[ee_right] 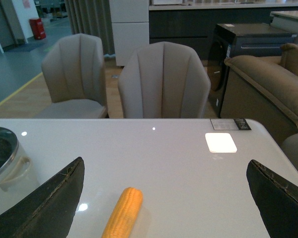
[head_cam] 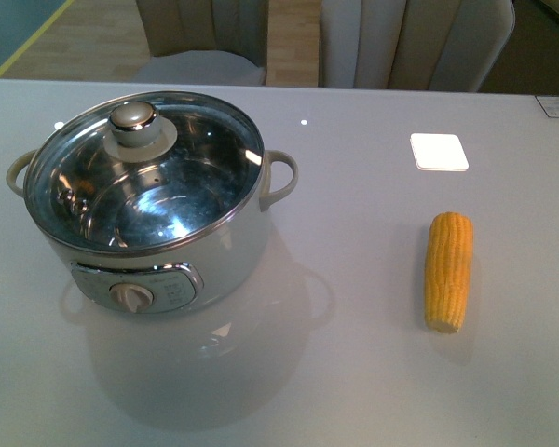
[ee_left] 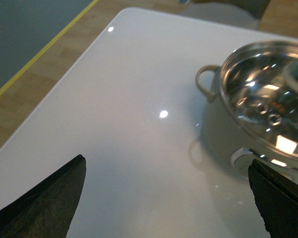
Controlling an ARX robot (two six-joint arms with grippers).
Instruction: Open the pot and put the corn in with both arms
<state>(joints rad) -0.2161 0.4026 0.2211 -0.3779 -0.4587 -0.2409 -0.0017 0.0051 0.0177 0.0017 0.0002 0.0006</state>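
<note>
The cream-white pot (head_cam: 233, 251) stands on the left of the white table, its glass lid (head_cam: 144, 172) with a round knob (head_cam: 133, 118) resting on it. The yellow-orange corn (head_cam: 448, 270) lies on the right, lengthwise toward me. No arm shows in the front view. In the left wrist view my left gripper (ee_left: 166, 198) is open over bare table, with the pot (ee_left: 228, 134) and lid (ee_left: 268, 94) just beyond one of its fingers. In the right wrist view my right gripper (ee_right: 164, 198) is open above the table, the corn (ee_right: 123, 213) lying between its fingers, nearer one of them.
A white square patch (head_cam: 439, 151) sits on the table behind the corn. A small label (head_cam: 557, 105) is at the far right edge. Two padded chairs (ee_right: 164, 82) stand behind the table, with a sofa (ee_right: 268, 82) further off. The table edge (ee_left: 54, 84) drops to wooden floor.
</note>
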